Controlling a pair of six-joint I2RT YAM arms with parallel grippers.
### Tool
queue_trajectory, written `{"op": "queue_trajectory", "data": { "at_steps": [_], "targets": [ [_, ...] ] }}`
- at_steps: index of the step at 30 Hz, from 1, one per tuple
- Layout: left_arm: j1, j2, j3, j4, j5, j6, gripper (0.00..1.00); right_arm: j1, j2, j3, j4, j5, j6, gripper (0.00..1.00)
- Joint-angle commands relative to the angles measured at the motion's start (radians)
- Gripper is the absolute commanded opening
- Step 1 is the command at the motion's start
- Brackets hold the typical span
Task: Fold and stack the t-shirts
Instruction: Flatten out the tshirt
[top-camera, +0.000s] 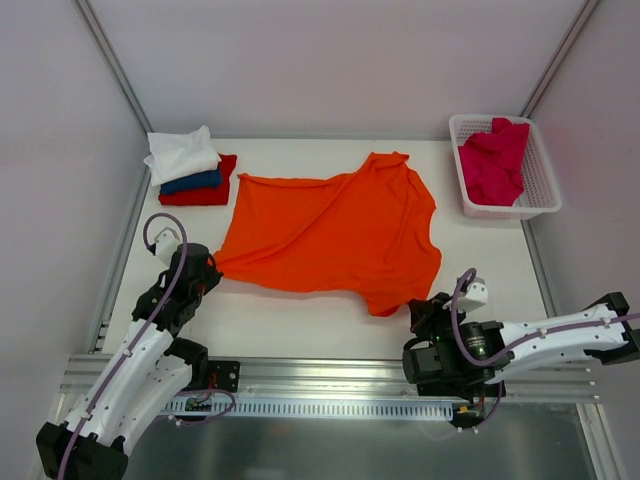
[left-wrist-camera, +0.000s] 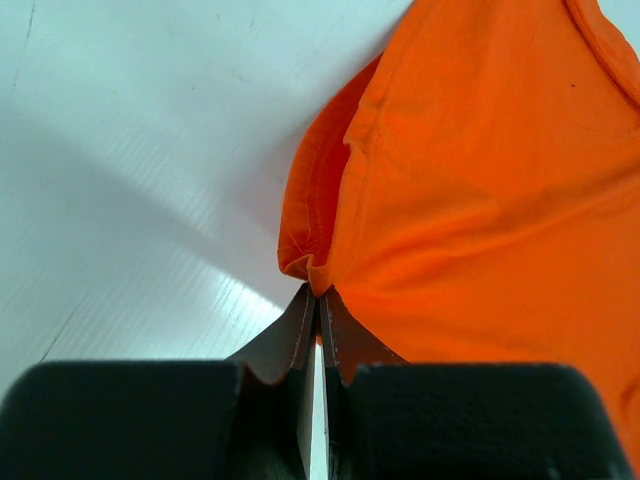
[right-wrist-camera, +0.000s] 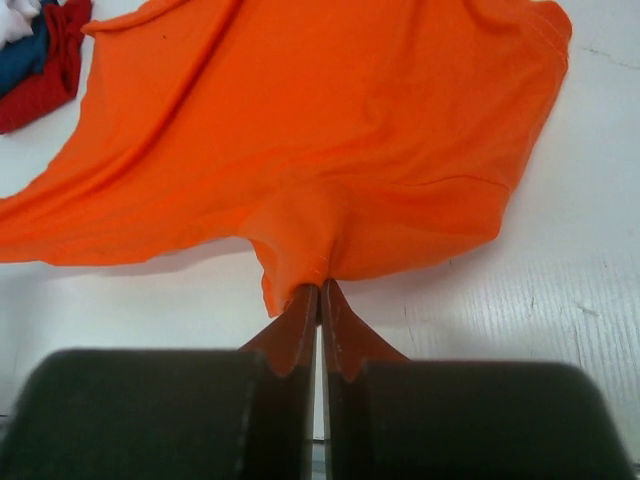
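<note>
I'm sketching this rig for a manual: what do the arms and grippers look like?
Both the left arm and right arm have white link shells, black joints and a lilac cable looping along each. A white block sits by each wrist. The left gripper and right gripper have black bodies and thin, dark fingers tapering to points.

Orange t-shirt (top-camera: 335, 235) spread out centre; folded stack (top-camera: 190, 168) far-left (white topmost).

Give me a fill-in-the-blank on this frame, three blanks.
1. The left gripper and right gripper are both ____ on the orange t-shirt.
2. The white t-shirt lies on ____ of the dark blue t-shirt.
3. The crimson-pink t-shirt lies ____ the basket.
Missing: shut; top; in.
</note>
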Motion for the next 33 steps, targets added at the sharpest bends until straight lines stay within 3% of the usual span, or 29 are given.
{"op": "queue_trajectory", "data": {
  "at_steps": [1, 7, 19, 28, 33],
  "targets": [
    [-0.008, -0.027, 0.049, -0.030, -0.048, 0.017, 0.00, 0.004, -0.021, 0.020, -0.345, 0.092, 0.014, 0.00],
    [-0.008, -0.034, 0.057, -0.037, -0.057, 0.011, 0.00, -0.025, -0.065, 0.036, -0.345, 0.157, -0.041, 0.00],
    [-0.007, -0.058, 0.066, -0.037, -0.108, 0.014, 0.00, -0.158, -0.314, 0.042, -0.344, 0.263, -0.270, 0.01],
    [-0.008, 0.014, 0.082, -0.024, -0.126, -0.008, 0.00, -0.186, -0.335, 0.051, -0.344, 0.300, -0.279, 0.00],
    [-0.008, 0.063, 0.115, 0.009, -0.122, 0.017, 0.00, -0.203, -0.266, 0.089, -0.344, 0.318, -0.319, 0.00]
  ]
}}
